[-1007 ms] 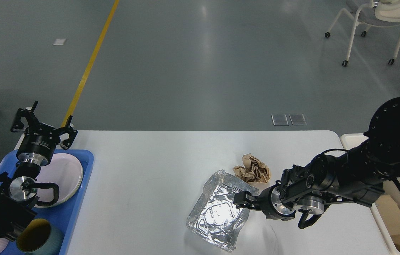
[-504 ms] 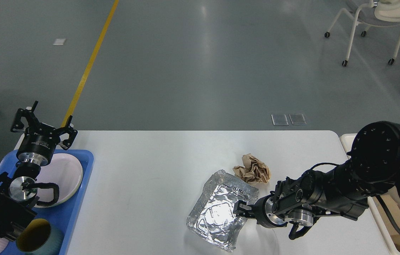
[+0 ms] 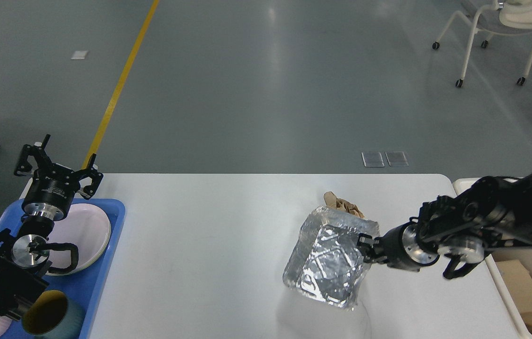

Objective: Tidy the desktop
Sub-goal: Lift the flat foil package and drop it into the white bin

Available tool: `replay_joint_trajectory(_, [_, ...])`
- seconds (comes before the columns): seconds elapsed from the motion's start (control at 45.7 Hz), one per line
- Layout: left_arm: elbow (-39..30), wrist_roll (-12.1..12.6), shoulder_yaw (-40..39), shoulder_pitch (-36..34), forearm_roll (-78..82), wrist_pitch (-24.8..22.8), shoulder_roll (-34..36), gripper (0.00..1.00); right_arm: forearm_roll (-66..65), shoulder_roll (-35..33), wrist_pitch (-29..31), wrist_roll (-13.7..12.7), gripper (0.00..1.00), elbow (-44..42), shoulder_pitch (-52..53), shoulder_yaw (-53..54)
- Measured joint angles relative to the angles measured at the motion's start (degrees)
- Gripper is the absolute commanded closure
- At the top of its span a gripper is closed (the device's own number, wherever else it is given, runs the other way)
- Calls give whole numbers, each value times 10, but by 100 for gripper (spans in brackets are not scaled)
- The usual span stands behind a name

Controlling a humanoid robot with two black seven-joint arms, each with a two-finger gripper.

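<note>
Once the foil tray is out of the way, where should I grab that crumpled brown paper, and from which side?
Take the crumpled brown paper across its bunched body, coming straight down from above. It is a loose wad lying on the desktop with no handle or firm edge. For now the foil tray, held tilted by the right gripper, hides its near side, so a sideways approach looks blocked.

Crumpled paper (image 3: 341, 204) (mostly behind foil tray (image 3: 329, 256))

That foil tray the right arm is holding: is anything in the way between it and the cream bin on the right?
Nothing visible blocks it. The foil tray hangs tilted in the right gripper, and only bare desktop and the arm itself lie toward the cream bin. The crumpled brown paper sits behind the tray, off that path.
</note>
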Motion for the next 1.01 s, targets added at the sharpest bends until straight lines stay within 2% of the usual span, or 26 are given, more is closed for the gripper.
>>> replay_joint_trajectory(0.088, [0, 0, 0, 0, 0, 0, 0, 0, -14, -72, 75, -1, 100, 51, 135, -30])
replay_joint_trajectory(0.175, [0, 0, 0, 0, 0, 0, 0, 0, -34, -138, 220, -5, 100, 66, 295, -56])
replay_joint_trajectory(0.263, [0, 0, 0, 1, 0, 0, 0, 0, -54, -168, 354, -5, 100, 46, 434, -76])
replay_joint_trajectory(0.328, [0, 0, 0, 1, 0, 0, 0, 0, -71, -175, 429, -5, 100, 30, 514, -87])
replay_joint_trajectory(0.438, [0, 0, 0, 1, 0, 0, 1, 0, -103, -178, 485, -5, 100, 20, 579, -102])
replay_joint_trajectory(0.591, [0, 0, 0, 1, 0, 0, 1, 0, -161, -186, 483, -2, 100, 9, 590, -152])
replay_joint_trajectory(0.701, [0, 0, 0, 1, 0, 0, 1, 0, -246, -212, 424, -1, 100, -14, 537, -202])
replay_joint_trajectory(0.832, [0, 0, 1, 1, 0, 0, 0, 0, -359, -268, 312, 1, 100, -113, 350, -224])
replay_joint_trajectory(0.898, [0, 0, 1, 1, 0, 0, 0, 0, -385, -286, 259, 4, 100, -200, 234, -220])
replay_joint_trajectory(1.007, [0, 0, 1, 1, 0, 0, 0, 0, -394, -290, 164, 27, 100, -360, 36, -179])
